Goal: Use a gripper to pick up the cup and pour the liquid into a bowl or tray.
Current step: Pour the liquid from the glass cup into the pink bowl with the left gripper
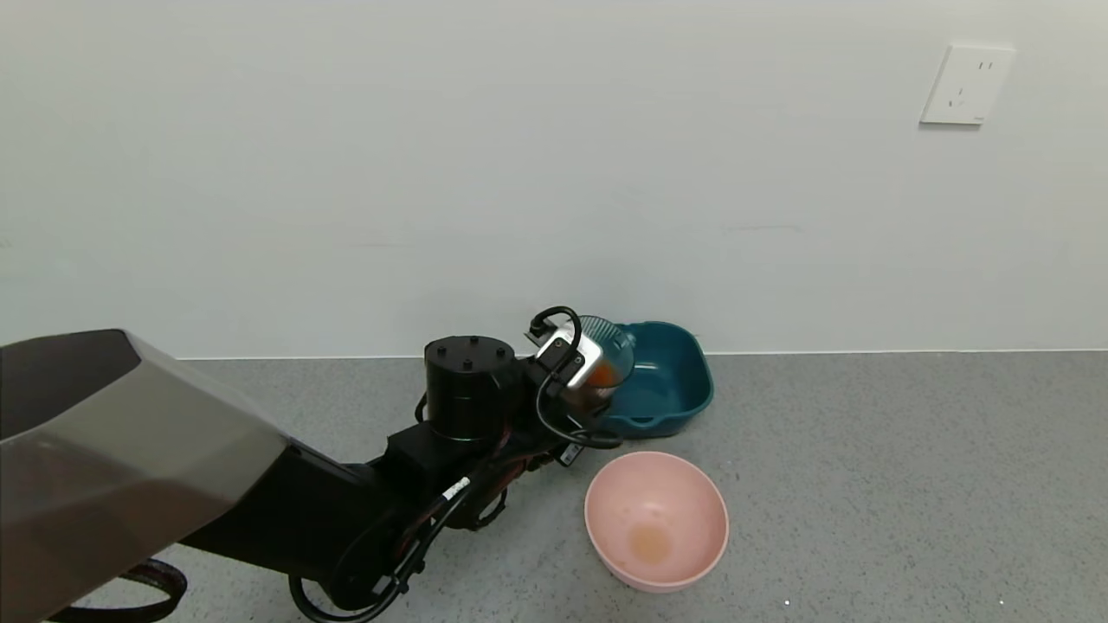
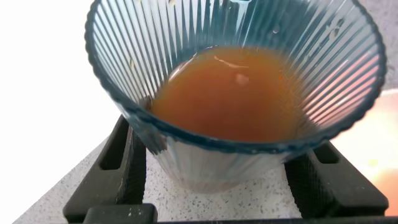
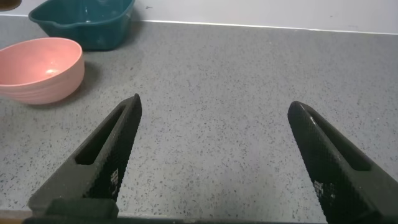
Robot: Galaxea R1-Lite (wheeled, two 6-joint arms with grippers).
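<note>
We hold the small translucent blue-grey ribbed plastic cup (image 2: 233,93) in our left gripper (image 2: 227,180), the black fingers (image 2: 115,168) pinching its lower wall from either side. In the head view the cup (image 1: 606,350) hangs tilted above the grey speckled table top, at about twelve o'clock from the round pale pink plastic bowl (image 1: 656,519) and overlapping the left rim of the dark teal square basin (image 1: 671,381). The opaque orange-red liquid (image 2: 233,93) pools toward the lowered side of the cup, not yet at the lip.

We judge the cup light and thin-walled, so it will flex if squeezed hard, and its ribs give some bite against slipping. The load is the liquid, which shifts as we tip, so the hold belongs low on the body, clear of the pouring lip. The pink bowl already shows a faint orange stain at its bottom.

Our right gripper (image 3: 217,162) hovers idle over the table top at about four o'clock from the bowl, jaws spread wide and empty.
</note>
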